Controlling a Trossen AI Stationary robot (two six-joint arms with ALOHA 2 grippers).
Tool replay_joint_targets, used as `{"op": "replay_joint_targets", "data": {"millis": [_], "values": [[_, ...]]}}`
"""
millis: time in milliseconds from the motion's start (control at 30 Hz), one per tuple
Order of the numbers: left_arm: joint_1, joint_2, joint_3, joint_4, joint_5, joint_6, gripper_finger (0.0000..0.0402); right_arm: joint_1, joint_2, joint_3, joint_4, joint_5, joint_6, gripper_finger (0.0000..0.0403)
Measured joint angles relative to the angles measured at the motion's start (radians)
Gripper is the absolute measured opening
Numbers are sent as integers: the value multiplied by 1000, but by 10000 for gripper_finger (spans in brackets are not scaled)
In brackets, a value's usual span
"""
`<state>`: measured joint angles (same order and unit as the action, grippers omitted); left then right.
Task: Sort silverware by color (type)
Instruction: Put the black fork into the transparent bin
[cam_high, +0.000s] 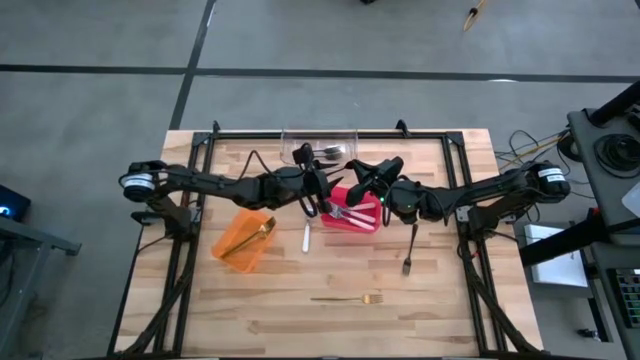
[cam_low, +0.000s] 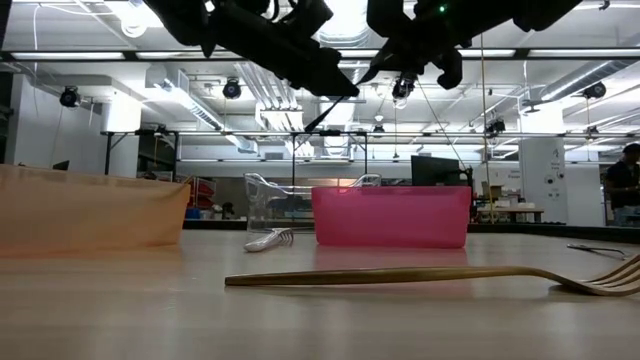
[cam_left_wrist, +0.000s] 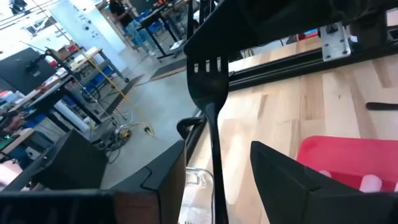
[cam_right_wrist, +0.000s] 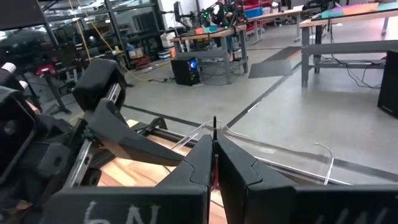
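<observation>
Overhead hides it; wrist views show right gripper (cam_right_wrist: 214, 163) clamping black fork (cam_left_wrist: 210, 93), seemingly between parted left gripper (cam_left_wrist: 217, 180).

My wooden table (cam_high: 300, 320) carries three bins. The orange bin (cam_high: 240, 240) lies tilted near my left side, the red bin (cam_high: 368, 222) sits at the middle, and the clear bin (cam_high: 345, 137) stands just behind the red one, toward the far edge. A black metal frame (cam_high: 430, 136) runs along the table's far edge and down both sides. Grey floor (cam_high: 100, 100) surrounds the table, with cables (cam_high: 520, 145) trailing off my right. Across the room I see workbenches (cam_right_wrist: 336, 18) and ceiling lights (cam_low: 230, 90).
</observation>
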<state>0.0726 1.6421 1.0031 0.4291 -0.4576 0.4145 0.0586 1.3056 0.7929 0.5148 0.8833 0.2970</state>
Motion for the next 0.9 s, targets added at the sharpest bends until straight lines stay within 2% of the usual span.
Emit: {"op": "replay_joint_targets", "data": {"millis": [433,900], "values": [[7,0,0,7,2,-3,117,0,0,0,0,0,0,8],[11,0,0,46,31,-8,116,0,6,0,45,-4,-15,8]]}}
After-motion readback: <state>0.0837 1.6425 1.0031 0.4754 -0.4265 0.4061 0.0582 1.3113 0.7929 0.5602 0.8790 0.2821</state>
